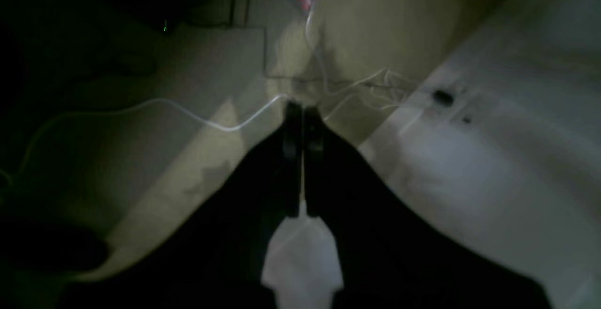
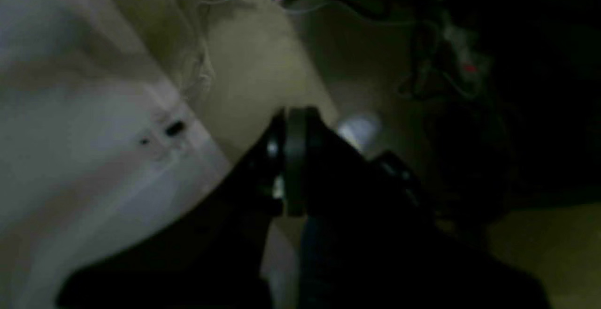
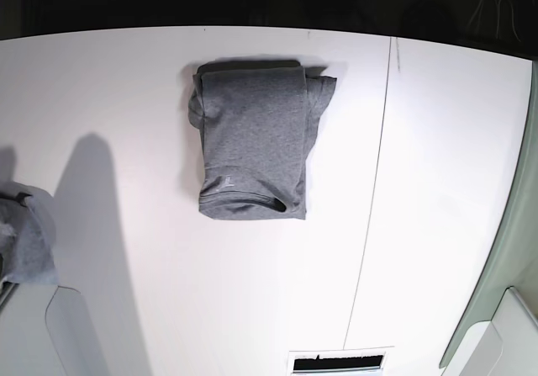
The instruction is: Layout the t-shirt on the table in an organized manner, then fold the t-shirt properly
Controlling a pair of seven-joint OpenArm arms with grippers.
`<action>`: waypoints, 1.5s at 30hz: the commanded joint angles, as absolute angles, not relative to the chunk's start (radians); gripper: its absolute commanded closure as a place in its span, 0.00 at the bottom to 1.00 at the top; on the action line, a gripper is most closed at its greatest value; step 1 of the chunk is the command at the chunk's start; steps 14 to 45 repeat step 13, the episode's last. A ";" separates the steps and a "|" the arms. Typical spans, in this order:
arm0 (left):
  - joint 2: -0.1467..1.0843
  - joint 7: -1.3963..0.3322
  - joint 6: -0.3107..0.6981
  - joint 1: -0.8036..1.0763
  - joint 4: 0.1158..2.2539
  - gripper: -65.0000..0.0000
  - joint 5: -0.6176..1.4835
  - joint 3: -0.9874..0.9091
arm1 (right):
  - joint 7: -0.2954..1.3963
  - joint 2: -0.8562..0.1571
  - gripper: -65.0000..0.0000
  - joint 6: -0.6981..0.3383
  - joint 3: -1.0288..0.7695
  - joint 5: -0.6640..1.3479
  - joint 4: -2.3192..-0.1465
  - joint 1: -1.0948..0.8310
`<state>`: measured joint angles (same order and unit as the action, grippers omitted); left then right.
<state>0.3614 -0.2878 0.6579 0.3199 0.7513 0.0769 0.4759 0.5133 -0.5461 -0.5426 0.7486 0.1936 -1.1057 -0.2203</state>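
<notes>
Left pincer [image 1: 303, 126] and right pincer [image 2: 291, 158] are both moving, clenched and empty, each hanging off past the worktop [image 3: 437, 182] edge over a dim floor with loose cables, neither showing in the base view. The t-shirt [image 3: 252, 140] is lying well apart from both, folded into a compact heather-grey rectangle on the smooth white worktop, long axis running toward and away from the base, dark collar trim at the near end. Judgement: fold looking finished; neither arm visibly nearer.
</notes>
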 commanded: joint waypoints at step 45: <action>0.264 -0.249 0.579 0.134 0.556 0.98 0.167 0.533 | 0.549 -0.367 1.00 -0.550 0.604 0.174 -0.846 -0.143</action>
